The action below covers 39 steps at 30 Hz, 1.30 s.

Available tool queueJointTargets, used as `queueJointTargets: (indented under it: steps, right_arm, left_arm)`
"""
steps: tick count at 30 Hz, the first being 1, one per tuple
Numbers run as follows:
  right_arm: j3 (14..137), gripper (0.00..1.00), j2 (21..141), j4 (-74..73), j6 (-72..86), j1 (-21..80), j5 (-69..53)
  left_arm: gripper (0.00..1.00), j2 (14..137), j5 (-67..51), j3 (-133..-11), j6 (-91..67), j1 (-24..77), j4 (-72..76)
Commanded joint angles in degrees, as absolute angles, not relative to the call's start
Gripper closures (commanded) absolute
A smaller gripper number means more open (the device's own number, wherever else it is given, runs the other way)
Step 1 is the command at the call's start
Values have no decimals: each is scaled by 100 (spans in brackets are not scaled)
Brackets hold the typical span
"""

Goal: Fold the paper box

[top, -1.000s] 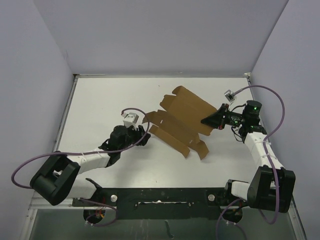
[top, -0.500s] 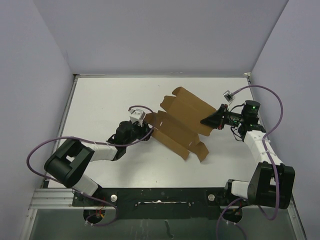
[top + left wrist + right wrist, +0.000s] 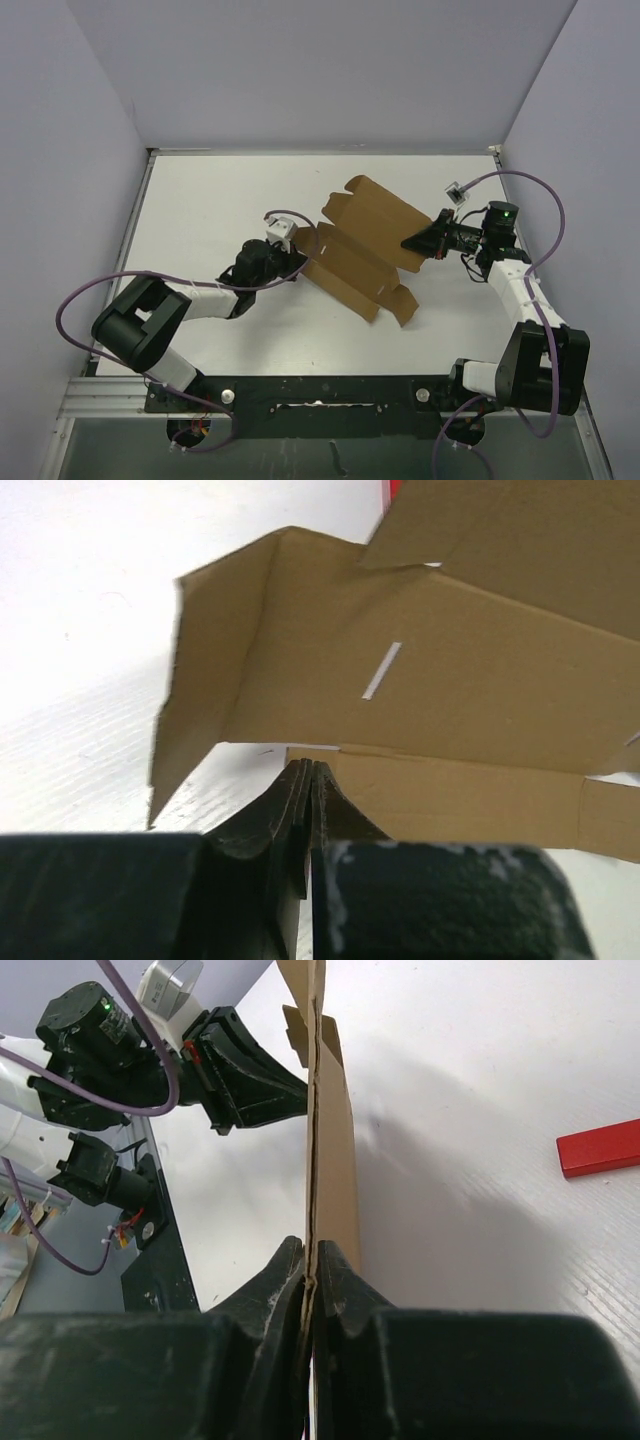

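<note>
Paper box [image 3: 362,248]: brown die-cut sheet, partly opened, flaps out, near the middle of the white tabletop [image 3: 200,200], a little toward the right edge. Its right side is tilted up off the surface; its near-left flaps lie low. Two narrow slots are cut in the upright panel, seen from the left wrist. Right gripper [image 3: 410,243]: fingers [image 3: 345,1280] pressed together on the sheet's right edge, cardboard running edge-on between them, firm hold. Left gripper [image 3: 297,264]: fingers [image 3: 290,790] closed tight, tips at the corner of the low left flap. Cannot tell whether any cardboard is pinched between them. The two grippers face each other across the sheet. Red block [image 3: 600,1147] lies flat on the tabletop beyond the box, apart from it.
</note>
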State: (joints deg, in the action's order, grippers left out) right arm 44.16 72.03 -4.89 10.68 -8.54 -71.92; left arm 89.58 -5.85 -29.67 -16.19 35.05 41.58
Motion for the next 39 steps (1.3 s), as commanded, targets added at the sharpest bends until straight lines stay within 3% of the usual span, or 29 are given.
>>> queueJointTargets:
  steps: [1,11,21,25,34,36,39]
  right_arm:
    - [4700,100,7290,-501,887,-754,-7134]
    - [4742,100,7348,-651,744,-668,-7052]
    - [4772,100,7345,-729,653,-667,-7045]
    - [4764,100,7353,-729,652,-665,-7049]
    - [4764,100,7382,-729,633,-657,-7049]
    - [4764,100,7391,-727,638,-658,-7053]
    - [4764,100,7387,-722,635,-639,-7058]
  left_arm:
    - [100,8951,-639,-3258,-1464,3790,3957]
    - [100,8744,-395,-3288,-1474,4096,3426]
    - [57,7812,-91,-3296,-1369,3638,2250]
    - [50,7994,-637,-3363,-1476,3358,2167]
    - [51,8723,-1183,-3729,-1628,3304,2225]
    - [55,8811,-1194,-3772,-1658,3304,2247]
    - [68,8899,-1253,-3817,-1681,3303,2216]
